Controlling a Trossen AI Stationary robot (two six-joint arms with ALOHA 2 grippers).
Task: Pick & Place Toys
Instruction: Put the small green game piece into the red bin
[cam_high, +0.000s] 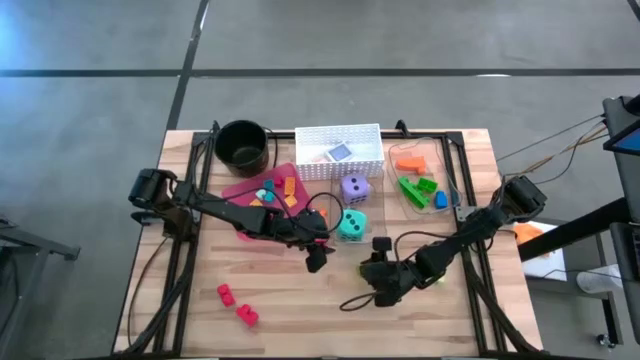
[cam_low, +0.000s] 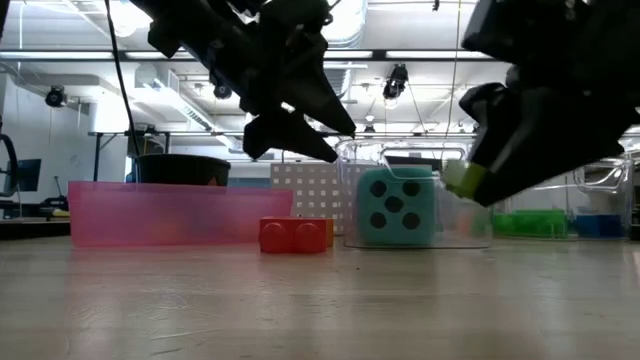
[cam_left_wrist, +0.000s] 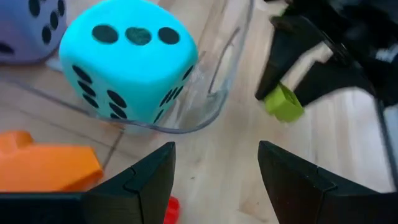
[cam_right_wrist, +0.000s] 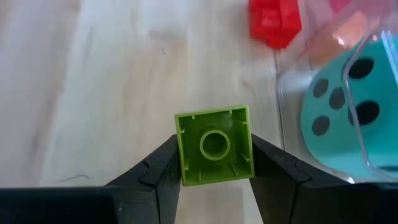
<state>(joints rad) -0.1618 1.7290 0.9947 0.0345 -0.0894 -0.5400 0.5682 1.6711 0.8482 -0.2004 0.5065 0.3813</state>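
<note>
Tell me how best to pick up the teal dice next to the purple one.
Grip the teal dice across two opposite flat side faces, coming straight down from above. It sits square on one face, and a clear tray edge and the purple dice crowd its sides.

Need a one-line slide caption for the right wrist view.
Right gripper holds a lime-green brick between its fingers above the wooden table, beside the teal die.

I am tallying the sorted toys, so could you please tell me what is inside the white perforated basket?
In the high view, the white perforated basket shows one small bluish flat card lying inside. Its perforated walls hide the contents in the low view, so anything beneath the card cannot be seen.
</note>
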